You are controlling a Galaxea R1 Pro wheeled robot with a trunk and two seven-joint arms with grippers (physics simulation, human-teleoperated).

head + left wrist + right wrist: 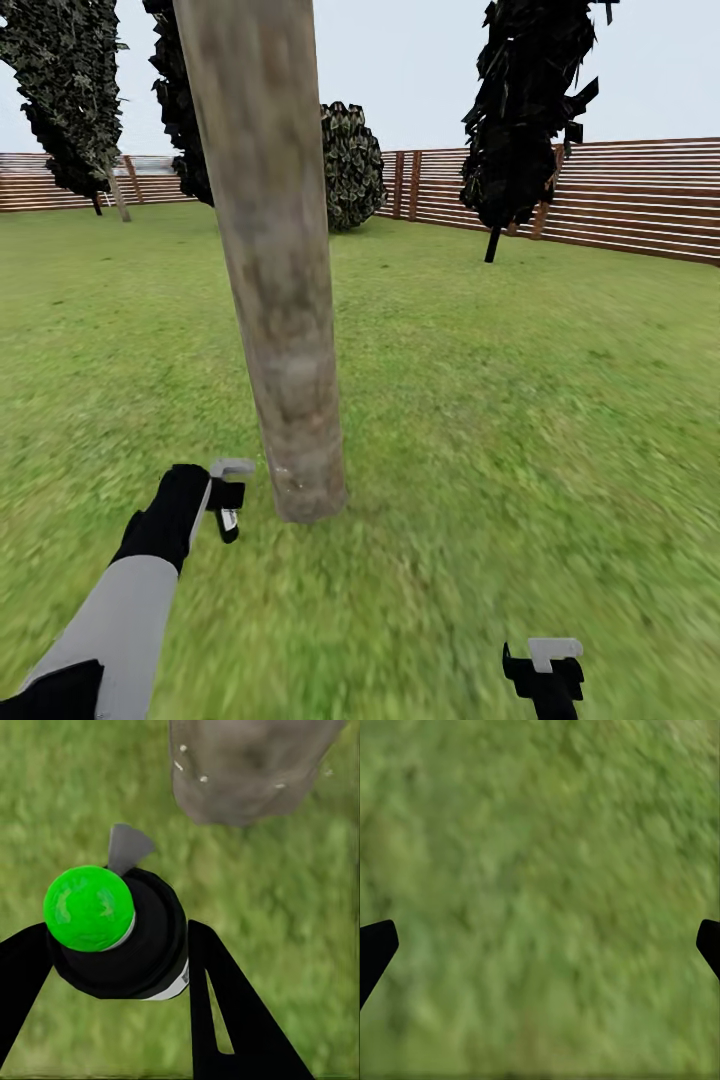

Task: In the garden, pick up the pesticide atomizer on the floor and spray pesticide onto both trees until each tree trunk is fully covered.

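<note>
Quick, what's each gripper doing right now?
Left gripper: shut on the atomizer, beside the tree trunk.
Right gripper: open, empty, over grass.

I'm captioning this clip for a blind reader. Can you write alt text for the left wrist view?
The left gripper is shut on the pesticide atomizer, a black bottle with a bright green cap and a grey nozzle, held above blurry green grass. The nozzle points toward the base of a thick mottled grey-brown tree trunk just beyond.

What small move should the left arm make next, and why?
Probably hold position and spray: the left gripper is clamped on the atomizer, whose nozzle faces the base of the tree trunk close ahead. The right gripper hangs open over grass.
</note>
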